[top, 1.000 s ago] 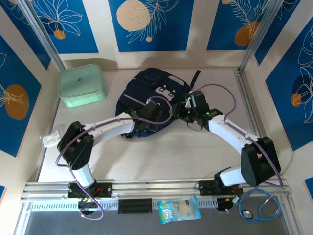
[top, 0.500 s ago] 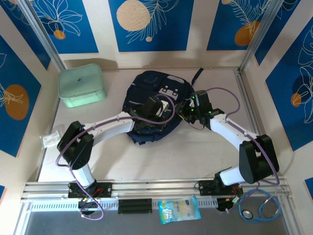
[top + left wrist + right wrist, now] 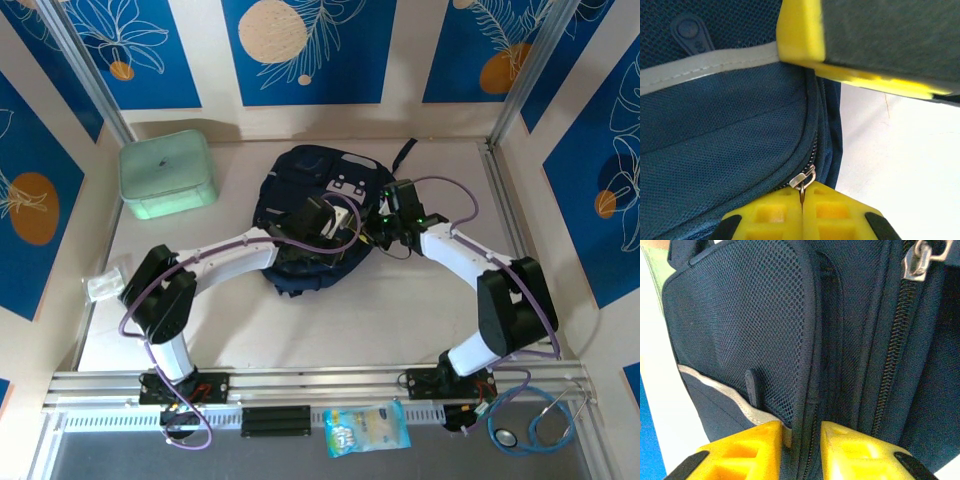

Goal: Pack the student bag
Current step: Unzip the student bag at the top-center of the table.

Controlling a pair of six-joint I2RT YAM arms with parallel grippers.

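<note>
The student bag (image 3: 305, 190), dark navy with white patches, lies flat at the middle back of the table. My left gripper (image 3: 318, 224) rests on its near half. In the left wrist view this gripper (image 3: 802, 197) is shut on the thin metal pull of a zipper slider (image 3: 804, 177) along the bag's curved zipper. My right gripper (image 3: 386, 226) is at the bag's right edge. Its yellow fingers (image 3: 760, 447) are closing from both sides on a fold of the bag (image 3: 755, 325) beside the mesh pocket, fabric filling the gap. A second zipper slider (image 3: 920, 260) shows at the upper right.
A mint green lidded box (image 3: 168, 175) stands at the back left. A small white packet (image 3: 100, 287) lies by the left wall. A snack pack (image 3: 366, 428) and a stethoscope (image 3: 530, 425) rest on the front rail. Panel walls close in both sides.
My right gripper has moved in against the bag's right edge and its fingers are closing on the fabric. The bag has bunched and shifted slightly. My left gripper stays shut on the zipper pull.
</note>
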